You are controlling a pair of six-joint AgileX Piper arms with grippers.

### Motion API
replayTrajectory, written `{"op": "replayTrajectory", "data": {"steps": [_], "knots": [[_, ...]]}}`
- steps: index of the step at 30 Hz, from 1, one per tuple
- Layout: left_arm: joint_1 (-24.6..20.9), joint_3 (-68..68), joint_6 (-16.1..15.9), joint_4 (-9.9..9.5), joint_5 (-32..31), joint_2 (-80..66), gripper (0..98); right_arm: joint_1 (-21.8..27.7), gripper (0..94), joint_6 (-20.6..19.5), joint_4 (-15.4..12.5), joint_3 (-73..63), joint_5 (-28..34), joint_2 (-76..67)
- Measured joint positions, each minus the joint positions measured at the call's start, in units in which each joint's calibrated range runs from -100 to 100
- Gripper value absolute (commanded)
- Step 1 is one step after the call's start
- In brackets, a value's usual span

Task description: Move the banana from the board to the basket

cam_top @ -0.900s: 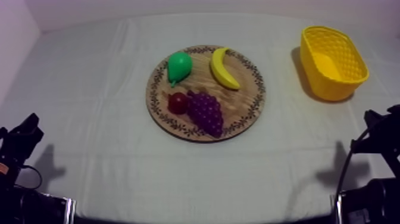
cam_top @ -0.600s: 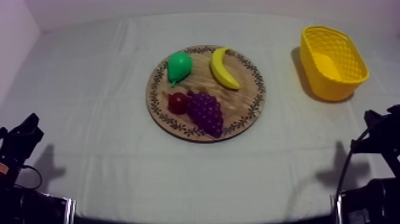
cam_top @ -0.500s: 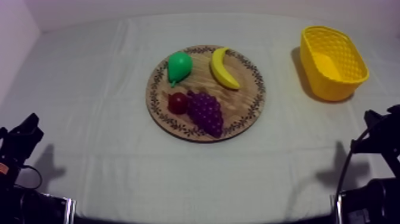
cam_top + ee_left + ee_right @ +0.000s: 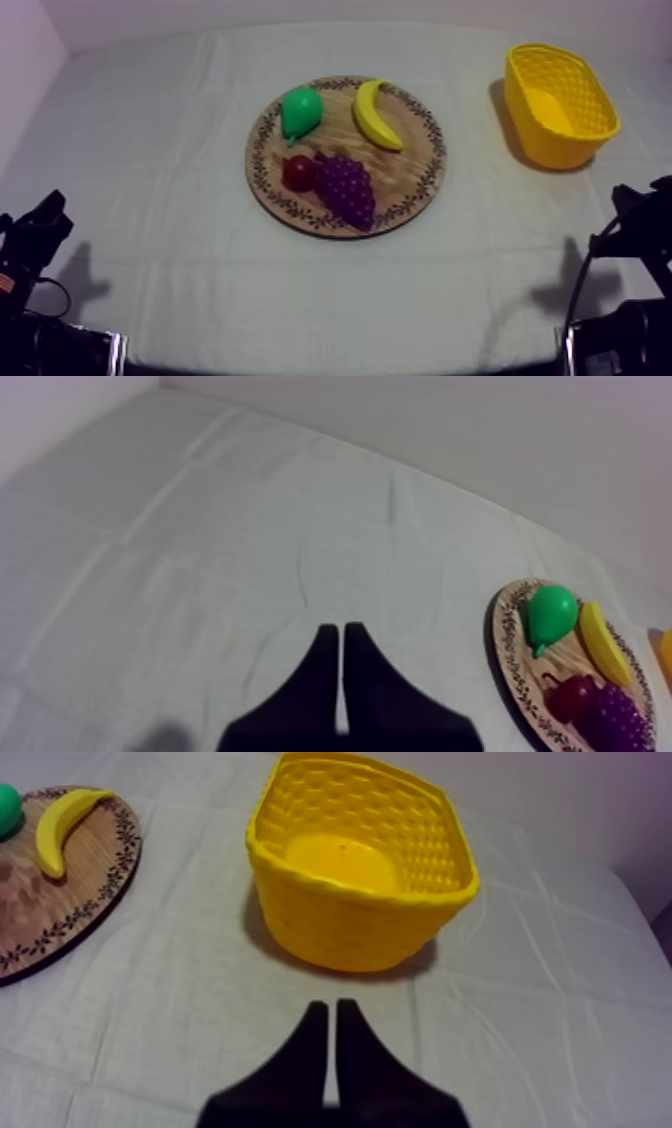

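Now, left gripper sits low at the table's left side over bare cloth. Its two black fingers are pressed together in a narrow wedge, with nothing between them.

The round wooden board lies near the middle of the table, well apart from that gripper. On the board's left part, a green pear sits toward the far rim. A small red fruit lies nearer the camera, touching the bunch of purple grapes just to its right.

The banana lies flat on the board's far right part, apart from the pear and grapes, one end at the patterned rim.

The yellow basket stands upright at the table's right side, well apart from the board.

The right gripper sits low at the right side, near the basket. Its fingers are closed together in a wedge, gripping nothing.
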Motion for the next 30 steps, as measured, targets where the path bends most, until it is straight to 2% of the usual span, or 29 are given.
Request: {"op": "replayTrajectory", "data": {"steps": [14,26,30], "knots": [[0.0,0.0,0.0,0.00,0.0,0.0,0.1,0.0,0.5,0.3,0.0,0.0,0.0,0.0],[0.0,0.0,0.0,0.00,0.0,0.0,0.1,-0.1,0.4,3.2,0.3,0.1,0.1,0.0],[0.0,0.0,0.0,0.00,0.0,0.0,0.1,-0.6,0.4,2.3,1.3,0.1,0.1,0.2]]}}
